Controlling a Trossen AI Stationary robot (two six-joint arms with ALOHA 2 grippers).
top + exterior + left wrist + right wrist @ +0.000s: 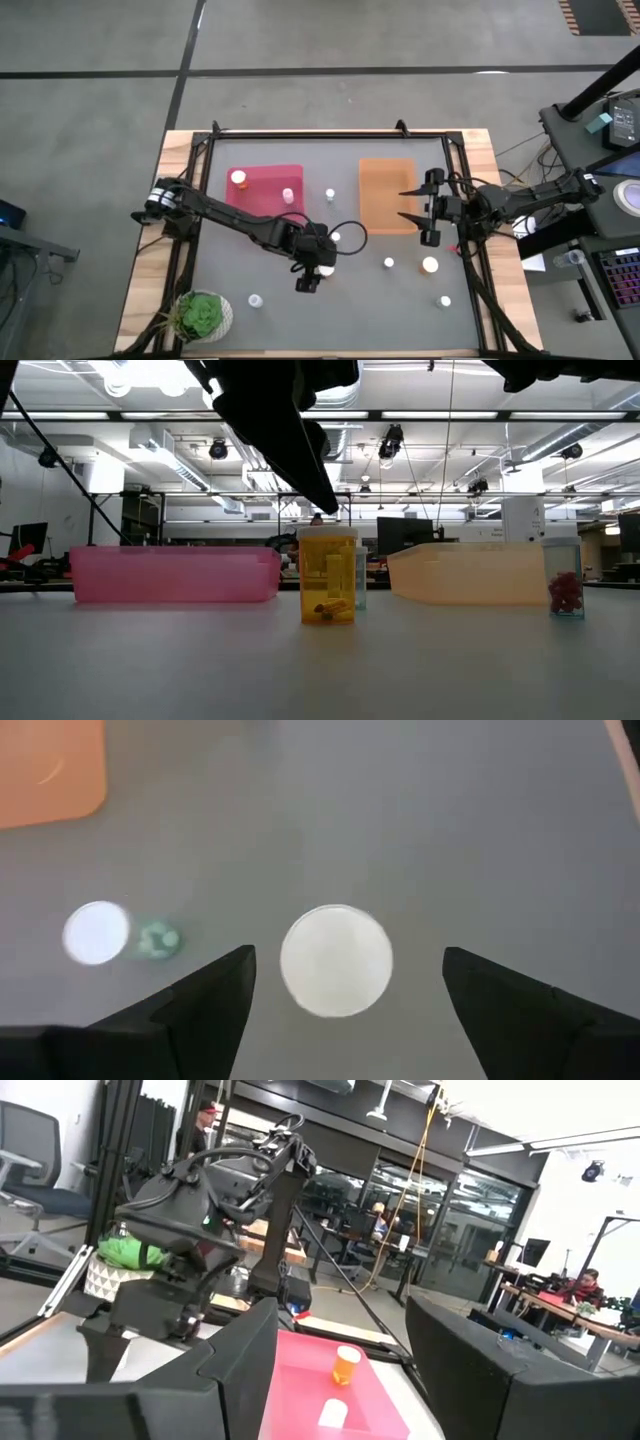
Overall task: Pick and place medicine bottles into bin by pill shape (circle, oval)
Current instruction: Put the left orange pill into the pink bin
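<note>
Left arm: I reach in from the table's left edge, elbow bent, my left gripper slanting down over the middle of the grey mat.
Left fingers: I've got them spread wide, a round white cap sitting between them, untouched.
Bottle below: an orange-tinted bottle stands upright between the two trays, yellow pills at its bottom.
Right arm: I wait above the orange bin, right gripper spread open, aimed across the table.
Pink bin: shallow, translucent; it holds two bottles, one orange-bodied, one pale.
Loose bottles: white caps dot the mat near the front and right.
</note>
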